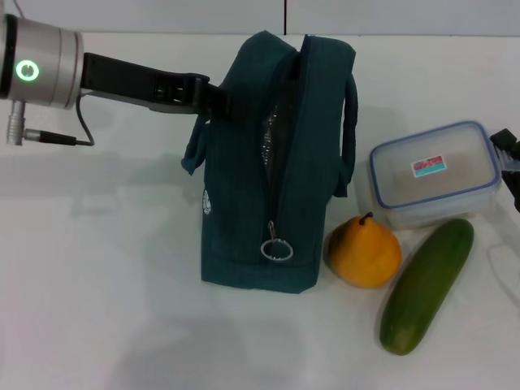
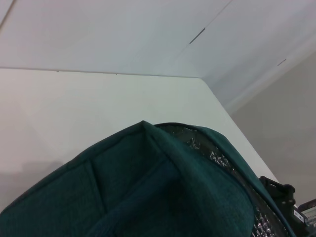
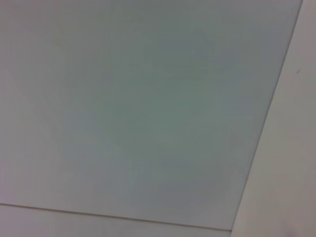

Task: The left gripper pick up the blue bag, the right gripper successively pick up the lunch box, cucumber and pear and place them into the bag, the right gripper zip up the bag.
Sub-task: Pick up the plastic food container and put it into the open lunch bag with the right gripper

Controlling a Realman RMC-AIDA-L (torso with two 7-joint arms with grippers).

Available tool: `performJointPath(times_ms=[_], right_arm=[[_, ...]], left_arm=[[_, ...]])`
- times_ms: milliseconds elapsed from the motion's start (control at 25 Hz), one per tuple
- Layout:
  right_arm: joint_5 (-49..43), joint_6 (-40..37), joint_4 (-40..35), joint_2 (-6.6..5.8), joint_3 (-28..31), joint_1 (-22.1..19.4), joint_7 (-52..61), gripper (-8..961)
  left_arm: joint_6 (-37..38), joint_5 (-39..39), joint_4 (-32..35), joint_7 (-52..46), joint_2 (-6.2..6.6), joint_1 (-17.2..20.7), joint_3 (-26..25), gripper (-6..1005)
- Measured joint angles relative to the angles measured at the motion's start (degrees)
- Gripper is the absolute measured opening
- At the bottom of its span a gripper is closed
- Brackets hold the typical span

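Progress: we judge the task early; the bag (image 1: 268,162) stands upright at the centre of the head view, its zip open along the top, and nothing has gone in yet.
Left to do: box, cucumber and pear all wait on the table (image 1: 97,309); zipping comes last.
Box: the lunch box (image 1: 433,172) sits lidded at the right of the frame, just beside the bag.
Pear: the pear (image 1: 365,250) stands below the box, touching or nearly touching the bag's lower right corner.
Cucumber: the cucumber (image 1: 428,284) lies slanted at lower right, just beside the pear.
Zip pull: the ring (image 1: 276,249) hangs low on the bag's near end.
Left arm: we reach in from the upper left, stretched level across the table; the left gripper (image 1: 218,96) meets the bag's upper left edge and looks pinched on the fabric there, though the fingertips are mostly hidden.
Right arm: only a dark edge of the right gripper (image 1: 509,154) shows at the right border, beside the box; we cannot tell how its fingers stand.
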Motion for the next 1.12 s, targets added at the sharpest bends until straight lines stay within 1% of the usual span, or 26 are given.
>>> performJointPath(times_ms=[400, 760, 1120], right_arm=[[-0.53, -2.57, -0.20, 0.05, -0.49, -0.23, -0.02, 153], [-0.75, -6.20, -1.56, -0.23, -0.66, -0.83, -0.31, 148], [-0.62, -6.38, -2.23, -0.36, -0.65, -1.60, -0.04, 118]], left_arm=[[0.27, 0.00, 0.00, 0.50, -0.18, 0.41, 0.00, 64], [0.39, -0.67, 0.00, 1.10, -0.28, 1.34, 0.00, 63], [0.47, -0.71, 0.00, 1.14, -0.26, 1.24, 0.00, 63]])
